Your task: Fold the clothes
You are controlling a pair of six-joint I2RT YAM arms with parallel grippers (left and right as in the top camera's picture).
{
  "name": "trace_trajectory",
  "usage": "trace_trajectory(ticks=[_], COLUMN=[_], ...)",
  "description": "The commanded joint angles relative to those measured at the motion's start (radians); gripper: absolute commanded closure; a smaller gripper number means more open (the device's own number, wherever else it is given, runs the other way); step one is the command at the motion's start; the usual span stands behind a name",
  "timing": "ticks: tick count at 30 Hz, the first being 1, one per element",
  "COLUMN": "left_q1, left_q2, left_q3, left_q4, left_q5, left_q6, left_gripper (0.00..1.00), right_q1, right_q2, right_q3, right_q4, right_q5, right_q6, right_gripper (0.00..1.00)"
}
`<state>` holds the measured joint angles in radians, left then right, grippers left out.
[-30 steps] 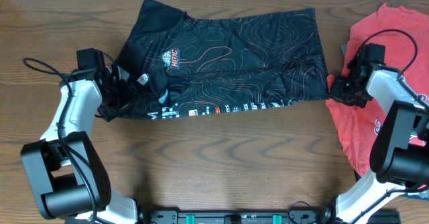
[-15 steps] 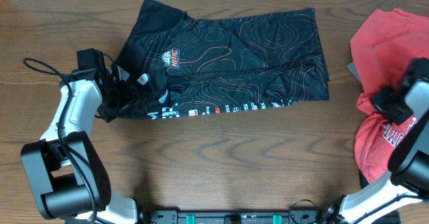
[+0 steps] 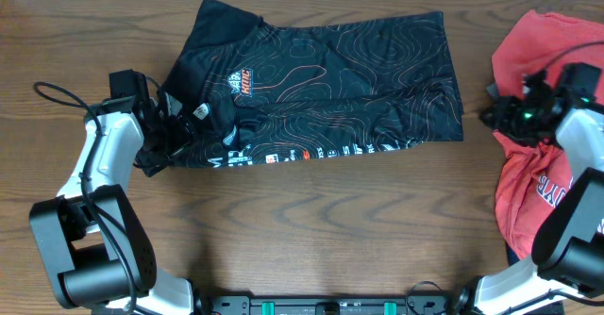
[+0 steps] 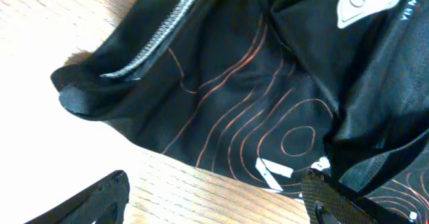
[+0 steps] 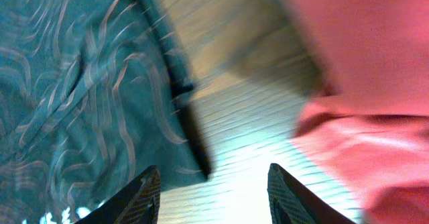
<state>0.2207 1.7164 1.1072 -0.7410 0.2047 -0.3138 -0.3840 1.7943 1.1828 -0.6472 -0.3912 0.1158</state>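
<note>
right tool (image 3: 494, 116) shifted; jersey (image 3: 330, 79) lies left-right.

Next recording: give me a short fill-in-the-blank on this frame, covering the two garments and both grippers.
1. The jersey lying on the table is ____ with orange contour lines.
2. The crumpled T-shirt by the right gripper is ____.
3. The left gripper is at the jersey's edge with jaws ____.
4. Between the right gripper's fingers, ____ is held.
Missing words: black; red; open; nothing.
</note>
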Motion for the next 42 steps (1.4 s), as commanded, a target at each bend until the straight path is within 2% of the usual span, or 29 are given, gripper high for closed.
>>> trace_trajectory(ticks=[1, 5, 14, 16, 17, 18, 19, 23, 24, 25, 28, 29, 42], left_q1=[0.003, 0.003, 0.003, 0.003, 0.003, 0.003, 0.003, 0.003, 0.003, 0.003, 0.003, 0.003, 0.003], left_q2=[-0.024, -0.011, 0.049, 0.060, 0.065, 0.071, 0.077, 0.092, 0.093, 0.093, 0.093, 0.093, 0.093], left_q3=[0.002, -0.003, -0.013, -0.013, -0.013, -0.013, -0.013, -0.023, -0.027, -0.033, -0.043, -0.045, -0.054], left_q4=[-0.003, 0.022, 0.065, 0.069, 0.069, 0.069, 0.069, 0.070, 0.069, 0.070, 0.073, 0.073, 0.084], left_q5=[-0.059, -0.120, -0.120, -0.119, -0.119, -0.119, -0.119, -0.119, -0.119, -0.119, -0.120, -0.120, -0.129], left_q6=[0.009, 0.009, 0.008, 0.008, 0.008, 0.008, 0.009, 0.008, 0.008, 0.009, 0.009, 0.009, 0.008], left_gripper=[0.16, 0.16, 0.17, 0.28, 0.47, 0.58, 0.62, 0.63, 0.68, 0.78, 0.87, 0.93, 0.94], right_q1=[0.047, 0.093, 0.136, 0.140, 0.142, 0.143, 0.144, 0.144, 0.145, 0.145, 0.150, 0.154, 0.221], right_q2=[-0.014, -0.013, 0.001, 0.005, 0.007, 0.009, 0.010, 0.011, 0.012, 0.013, 0.019, 0.023, 0.092], right_q3=[0.009, -0.005, -0.014, -0.014, -0.014, -0.014, -0.014, -0.014, -0.014, -0.014, -0.014, -0.014, -0.016], right_q4=[-0.022, -0.027, -0.003, -0.003, -0.004, -0.003, -0.003, -0.002, -0.003, -0.005, -0.013, -0.016, 0.005], right_q5=[0.060, 0.159, 0.163, 0.164, 0.164, 0.164, 0.164, 0.164, 0.163, 0.163, 0.163, 0.163, 0.164], right_q6=[-0.035, -0.035, -0.035, -0.035, -0.035, -0.035, -0.035, -0.035, -0.035, -0.035, -0.035, -0.035, -0.015], right_gripper=[0.49, 0.49, 0.47, 0.47, 0.47, 0.48, 0.48, 0.48, 0.48, 0.48, 0.47, 0.46, 0.44])
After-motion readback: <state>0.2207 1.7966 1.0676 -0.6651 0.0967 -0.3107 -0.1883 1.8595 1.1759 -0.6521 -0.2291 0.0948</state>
